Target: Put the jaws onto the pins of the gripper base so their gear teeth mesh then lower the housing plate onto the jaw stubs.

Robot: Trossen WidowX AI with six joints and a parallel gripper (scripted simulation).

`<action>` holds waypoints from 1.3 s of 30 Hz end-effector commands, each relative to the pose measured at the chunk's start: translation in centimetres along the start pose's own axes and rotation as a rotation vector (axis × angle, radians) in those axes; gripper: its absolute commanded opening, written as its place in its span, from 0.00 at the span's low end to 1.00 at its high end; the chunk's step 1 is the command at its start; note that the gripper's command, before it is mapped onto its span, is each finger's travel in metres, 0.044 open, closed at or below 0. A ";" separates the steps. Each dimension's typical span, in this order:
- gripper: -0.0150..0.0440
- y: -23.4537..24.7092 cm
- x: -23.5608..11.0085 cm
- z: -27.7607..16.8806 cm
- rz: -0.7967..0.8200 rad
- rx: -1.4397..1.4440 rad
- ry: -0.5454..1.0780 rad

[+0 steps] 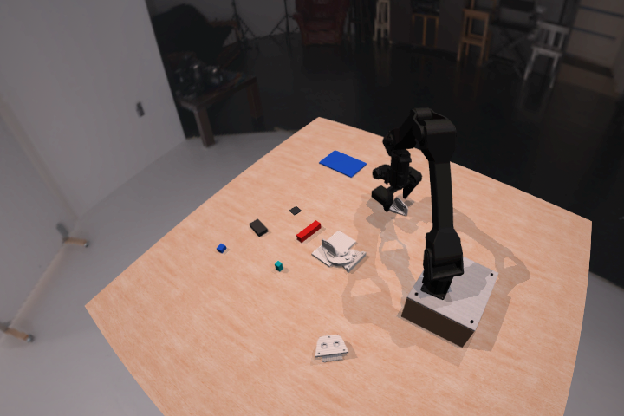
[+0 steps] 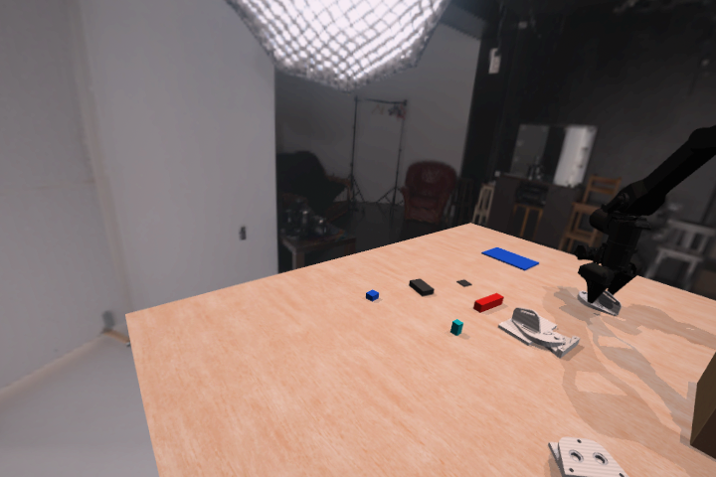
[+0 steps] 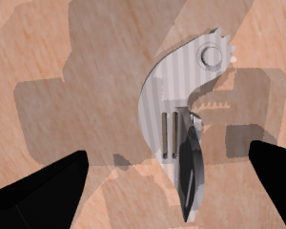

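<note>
My gripper (image 1: 397, 201) (image 2: 606, 293) (image 3: 170, 155) is open and empty, low over a loose light grey jaw. This jaw (image 1: 399, 208) (image 3: 157, 91) lies on the table with its upright pad between and below the fingertips in the wrist view, and its toothed end at the upper right. The white gripper base (image 1: 358, 262) (image 2: 566, 347) lies mid-table. The other jaw (image 1: 328, 246) (image 2: 525, 320) is on it with its pad upright; whether it is fully seated cannot be told. The housing plate (image 1: 331, 350) (image 2: 586, 459) lies apart, near the front, its two holes visible.
A red block (image 1: 308, 231) (image 2: 488, 302) lies just beyond the base. A teal block (image 1: 279, 266), a blue cube (image 1: 221, 248), a black block (image 1: 258, 227) and a thin dark square (image 1: 295, 210) lie left of it. A blue sheet (image 1: 342, 164) (image 2: 509, 257) is at the back.
</note>
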State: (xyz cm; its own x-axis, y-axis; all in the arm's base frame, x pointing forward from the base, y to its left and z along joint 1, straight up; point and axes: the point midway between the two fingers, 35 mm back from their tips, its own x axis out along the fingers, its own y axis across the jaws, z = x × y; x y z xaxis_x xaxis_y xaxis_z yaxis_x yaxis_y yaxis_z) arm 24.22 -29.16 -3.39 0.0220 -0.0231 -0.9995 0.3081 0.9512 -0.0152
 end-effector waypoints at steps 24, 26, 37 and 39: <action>1.00 -0.1 2.1 0.0 -0.005 -0.005 0.001; 1.00 -0.1 2.1 0.0 -0.005 -0.005 0.001; 0.96 0.0 2.1 0.0 0.000 0.000 0.000; 0.87 0.0 2.1 0.0 0.000 0.000 0.000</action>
State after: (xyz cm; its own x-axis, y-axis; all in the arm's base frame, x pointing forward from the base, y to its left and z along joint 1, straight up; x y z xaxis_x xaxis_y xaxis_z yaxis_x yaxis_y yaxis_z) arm 24.25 -29.21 -5.50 0.0217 -0.0230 -0.9995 0.3082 0.9512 -0.0152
